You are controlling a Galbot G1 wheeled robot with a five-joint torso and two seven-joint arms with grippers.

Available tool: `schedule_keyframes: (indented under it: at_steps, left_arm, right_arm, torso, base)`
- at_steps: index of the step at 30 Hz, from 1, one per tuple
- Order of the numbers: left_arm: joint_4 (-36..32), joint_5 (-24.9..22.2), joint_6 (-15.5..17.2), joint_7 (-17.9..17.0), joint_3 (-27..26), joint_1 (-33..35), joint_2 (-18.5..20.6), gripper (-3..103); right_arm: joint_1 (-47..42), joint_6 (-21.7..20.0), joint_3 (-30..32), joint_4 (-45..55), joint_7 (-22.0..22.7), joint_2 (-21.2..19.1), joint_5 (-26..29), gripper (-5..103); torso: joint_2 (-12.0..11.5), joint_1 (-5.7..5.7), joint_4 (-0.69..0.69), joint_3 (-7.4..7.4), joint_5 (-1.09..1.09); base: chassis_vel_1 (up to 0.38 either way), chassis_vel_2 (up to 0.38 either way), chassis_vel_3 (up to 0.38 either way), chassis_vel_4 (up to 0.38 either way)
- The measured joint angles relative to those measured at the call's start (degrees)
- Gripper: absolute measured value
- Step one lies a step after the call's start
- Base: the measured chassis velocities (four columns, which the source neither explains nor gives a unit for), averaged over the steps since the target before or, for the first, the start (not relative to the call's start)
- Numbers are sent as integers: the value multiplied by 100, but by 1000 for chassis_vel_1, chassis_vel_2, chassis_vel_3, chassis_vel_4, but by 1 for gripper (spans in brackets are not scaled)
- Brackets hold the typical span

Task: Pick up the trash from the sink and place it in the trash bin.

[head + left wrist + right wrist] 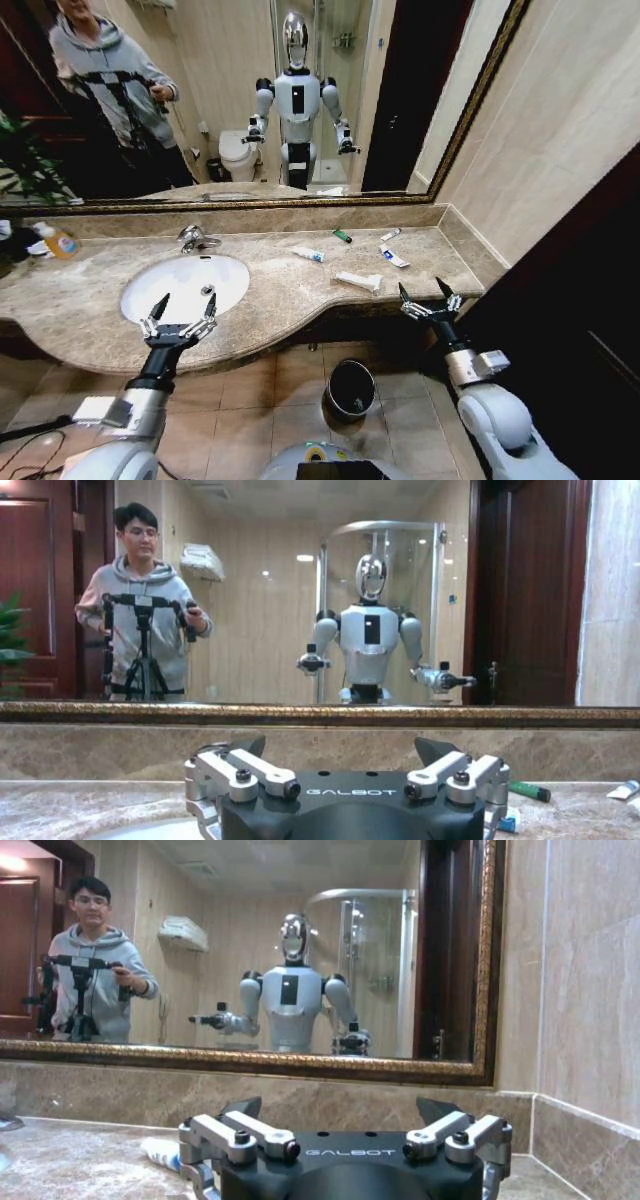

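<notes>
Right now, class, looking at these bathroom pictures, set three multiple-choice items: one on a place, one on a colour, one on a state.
1. Where is the trash bin?
A. on the counter
B. on the floor below the counter
C. in the sink

2. What colour is the small piece near the mirror?
A. green
B. red
C. yellow

3. How are the left gripper fingers?
A. shut on a tube
B. shut, empty
C. open, empty

Answers: 1 B, the black bin stands on the floor tiles under the counter edge. 2 A, it shows green on the marble. 3 C, the fingers are spread over the sink front rim with nothing between.
</notes>
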Motion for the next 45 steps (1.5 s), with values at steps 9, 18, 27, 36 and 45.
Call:
schedule_keyframes:
  at_steps: [9,18,27,36,45]
  left_arm:
    - [0,0,0,0,0,0,0,100]
    - [0,0,0,0,0,0,0,100]
    - [0,0,0,0,0,0,0,100]
    - [0,0,0,0,0,0,0,100]
    - [0,0,0,0,0,0,0,100]
  right_arm:
    - [-38,-29,-37,13,24,-29,-99,100]
    - [-23,-59,-166,1,-53,-75,-87,100]
    - [403,-140,-696,-357,-196,-392,-360,100]
    - [1422,-305,-1470,-1261,-155,-518,-581,100]
    - [2537,-285,-2043,-2529,-675,-415,-589,100]
  torso:
    - [0,0,0,0,0]
    - [0,0,0,0,0]
    - [0,0,0,0,1]
    - [0,0,0,0,0]
    - [0,1,0,1,0]
  base:
    - [0,0,0,0]
    - [0,0,0,0]
    - [0,0,0,0]
    - [0,0,0,0]
    - [0,0,0,0]
